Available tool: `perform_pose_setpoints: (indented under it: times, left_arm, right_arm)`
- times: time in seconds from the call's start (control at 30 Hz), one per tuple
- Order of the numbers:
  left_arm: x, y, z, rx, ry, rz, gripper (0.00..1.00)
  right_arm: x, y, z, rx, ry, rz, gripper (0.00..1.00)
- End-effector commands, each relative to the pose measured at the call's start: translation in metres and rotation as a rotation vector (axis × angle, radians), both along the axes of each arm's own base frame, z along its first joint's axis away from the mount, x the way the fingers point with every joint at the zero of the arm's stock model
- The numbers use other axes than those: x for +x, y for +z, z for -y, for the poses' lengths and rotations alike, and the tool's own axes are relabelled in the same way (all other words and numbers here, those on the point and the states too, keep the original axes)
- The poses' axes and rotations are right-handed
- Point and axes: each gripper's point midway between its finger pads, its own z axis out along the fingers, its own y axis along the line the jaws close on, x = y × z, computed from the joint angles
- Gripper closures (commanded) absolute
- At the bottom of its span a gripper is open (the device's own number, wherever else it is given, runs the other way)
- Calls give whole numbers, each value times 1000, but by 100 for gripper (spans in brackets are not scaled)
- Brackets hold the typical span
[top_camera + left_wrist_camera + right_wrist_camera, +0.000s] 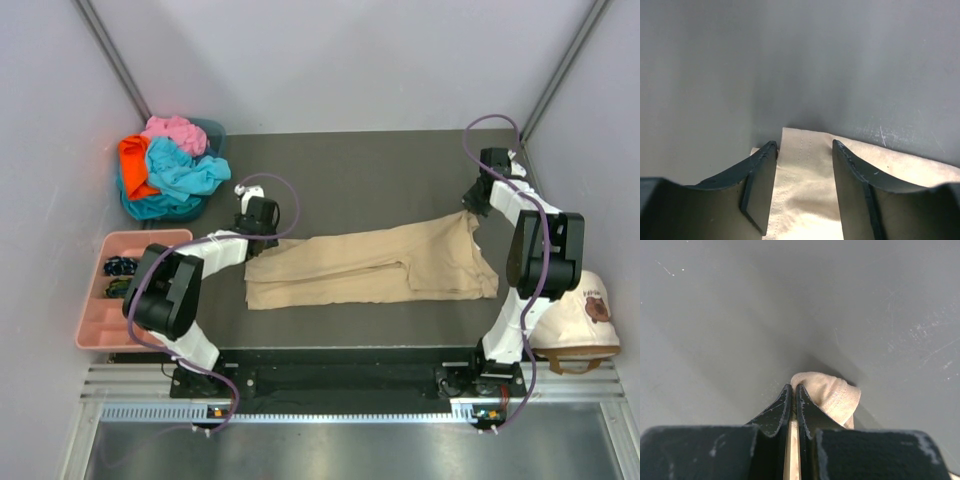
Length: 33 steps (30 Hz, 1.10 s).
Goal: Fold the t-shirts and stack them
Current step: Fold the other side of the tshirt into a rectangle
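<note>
A large tan t-shirt (380, 265) lies spread across the middle of the dark table. Its far left hem corner (805, 170) sits between the fingers (759, 172) of my left gripper (804, 145), which is open, with the jaws apart on either side of the cloth. In the top view the left gripper (257, 232) hovers over that corner. My right gripper (794, 387) is shut on a bunched fold of the tan t-shirt (832, 392). It holds the shirt's far right corner, seen from above at the right gripper (472, 208). Turquoise, orange and pink t-shirts (170, 165) are piled at the back left.
The pile sits in a teal basket (213, 131). A pink compartment tray (95, 320) holding small items stands at the left edge. A cream bag (585, 310) with a brown emblem rests by the right arm's base. Grey walls close in on both sides.
</note>
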Motion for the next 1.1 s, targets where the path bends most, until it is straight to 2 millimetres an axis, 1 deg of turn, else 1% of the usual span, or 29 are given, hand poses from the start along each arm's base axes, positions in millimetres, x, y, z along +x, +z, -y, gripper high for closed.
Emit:
perform_pose_setpoints:
  times: [0.0, 0.07, 0.1, 0.2, 0.23, 0.3, 0.33, 0.37, 0.6, 0.77, 0.9, 1.07]
  left_arm:
    - [17, 13, -3, 16, 23, 55, 50]
    - [16, 12, -5, 26, 30, 52, 55]
    - [16, 13, -6, 30, 32, 51, 63]
    - [13, 14, -11, 50, 45, 50, 74]
    - [13, 16, -12, 52, 47, 55, 81]
    - [11, 15, -14, 62, 52, 52, 88]
    - [10, 17, -15, 65, 55, 54, 95]
    - [9, 16, -16, 71, 58, 48, 100]
    - [2, 16, -30, 118, 112, 35, 100]
    - [0, 18, -38, 144, 146, 33, 100]
    - [3, 23, -44, 158, 166, 39, 100]
    - [8, 29, -50, 166, 185, 52, 100]
  right_arm:
    - [18, 21, 5, -7, -9, 65, 100]
    - [18, 22, 4, -7, -7, 65, 100]
    - [17, 21, 4, -8, -6, 63, 100]
    - [17, 19, 4, -5, -4, 60, 100]
    - [17, 19, 3, -2, -6, 60, 100]
    - [17, 17, 3, 1, -4, 57, 100]
    - [17, 18, 3, 2, -3, 58, 100]
    - [17, 17, 2, 3, -2, 58, 100]
    - [17, 18, 6, -13, -14, 56, 100]
    - [18, 20, 16, -22, -42, 59, 100]
    - [17, 21, 26, -23, -64, 59, 100]
    - [19, 22, 31, -17, -75, 64, 100]
